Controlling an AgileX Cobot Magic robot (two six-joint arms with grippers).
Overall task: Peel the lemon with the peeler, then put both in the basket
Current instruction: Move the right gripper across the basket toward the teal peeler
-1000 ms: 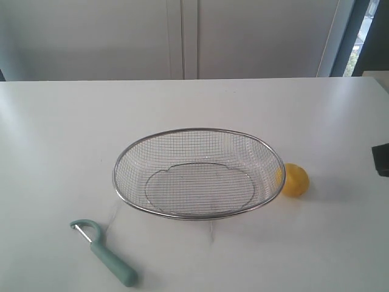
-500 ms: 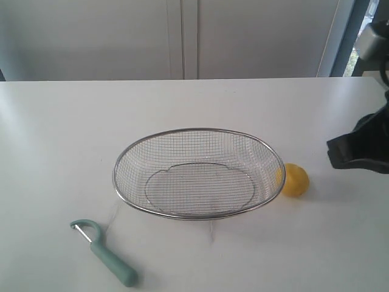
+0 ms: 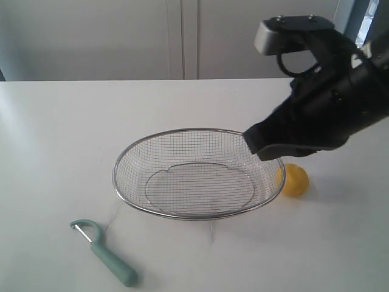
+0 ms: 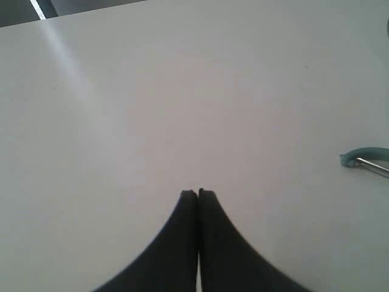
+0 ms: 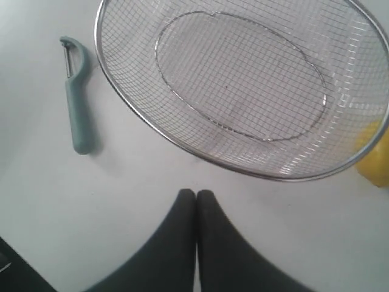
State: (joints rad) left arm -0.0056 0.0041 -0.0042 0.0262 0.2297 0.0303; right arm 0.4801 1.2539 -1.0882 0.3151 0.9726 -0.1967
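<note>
Lemon: the small, round, bright yellow lemon (image 3: pixel 294 180) sits on the white table (image 3: pixel 61 134), right against the outside of the basket's right end in the exterior view. The skin that shows is smooth and whole.
Peeler: the Y-shaped peeler (image 3: pixel 104 253), with a pale teal-green plastic handle and a small metal blade, lies flat on the table. It is apart from the basket, off its near-left side, with its head towards the left and its handle towards the near edge.
Basket: the wide, shallow oval basket (image 3: pixel 114 176) of silver wire mesh with a thick metal rim stands upright mid-table, between peeler and lemon.
Right gripper: the black right gripper (image 3: pixel 252 145) hangs above the basket's right end, over the rim and up from the lemon. Its jaws are clenched tip to tip, grasping nothing.
Left gripper: the black left gripper (image 4: pixel 198 193) hovers over bare table. Its jaws are pressed together, grasping nothing, and the peeler's head shows at the edge of its wrist view.
Backdrop: pale grey panels (image 3: pixel 182 36) rise behind the table's far edge.
</note>
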